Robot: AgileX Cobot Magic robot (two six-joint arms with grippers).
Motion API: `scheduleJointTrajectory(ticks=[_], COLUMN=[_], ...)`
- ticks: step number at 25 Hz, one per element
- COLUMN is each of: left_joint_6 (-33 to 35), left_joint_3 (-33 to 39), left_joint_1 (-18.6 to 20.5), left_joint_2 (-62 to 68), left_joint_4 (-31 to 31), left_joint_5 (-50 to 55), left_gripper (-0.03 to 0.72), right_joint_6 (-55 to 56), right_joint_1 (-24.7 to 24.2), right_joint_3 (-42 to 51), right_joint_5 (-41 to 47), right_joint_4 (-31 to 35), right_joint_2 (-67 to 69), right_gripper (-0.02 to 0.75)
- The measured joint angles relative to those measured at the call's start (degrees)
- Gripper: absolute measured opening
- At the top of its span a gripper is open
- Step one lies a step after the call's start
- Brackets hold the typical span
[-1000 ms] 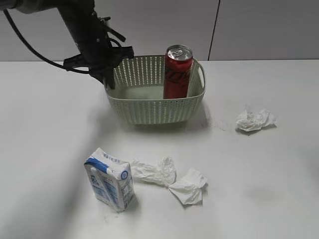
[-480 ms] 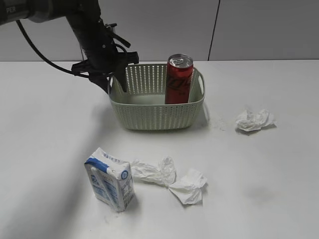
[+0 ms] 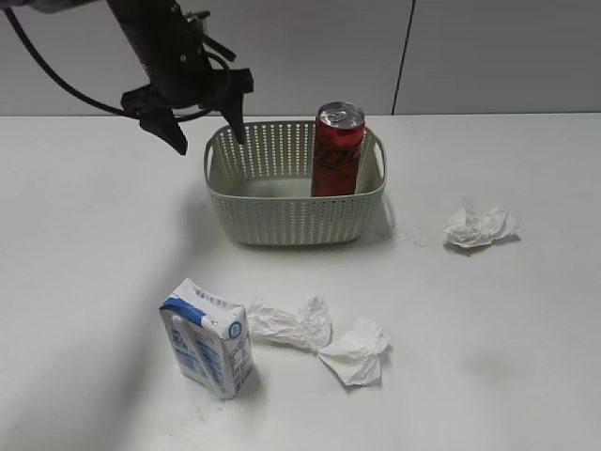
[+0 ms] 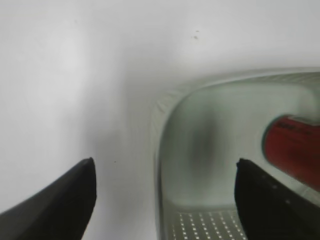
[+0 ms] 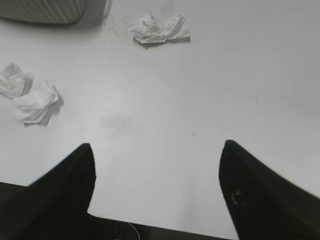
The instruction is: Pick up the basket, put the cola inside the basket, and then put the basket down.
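The basket (image 3: 296,202) sits on the white tabletop (image 3: 488,329) with the cola (image 3: 336,150) upright inside, against its right wall. The left end effector (image 3: 205,135) hangs above the basket's left rim — fingers spread, gripping nothing. The right end effector (image 5: 156,165) gapes over bare tabletop near crumpled tissues (image 5: 30,95).
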Motion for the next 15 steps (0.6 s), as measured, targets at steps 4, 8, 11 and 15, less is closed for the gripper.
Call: scheduleJointTrajectory(ticks=[4,8,11,15], left_joint_6=[0.1,0.1,0.8,1.9], left_joint_3=[0.0,0.2,2.5,7.1], left_joint_1=[1.8,3.5,4.8,8.6], left_joint_2=[-4.4,-9.7,-14.7,-20.1], left_joint_4=[0.5,5.5,9.5,10.6], left_joint_5=[0.0,-0.1,-0.2,-0.2], left_gripper=[0.661,0.656,0.649,0.641], right_joint_6=[0.0,0.0,0.0,0.0], right_joint_1=[0.0,0.0,0.0,0.0], right_joint_3=[8.5,16.4,20.5,21.3], right_joint_5=[-5.0,-9.1,-9.5,-9.1], right_joint_4=[0.0,0.0,0.0,0.0], right_joint_2=[-5.8,-10.8,-14.2,-19.0], right_gripper=[0.594,0.594,0.594,0.594])
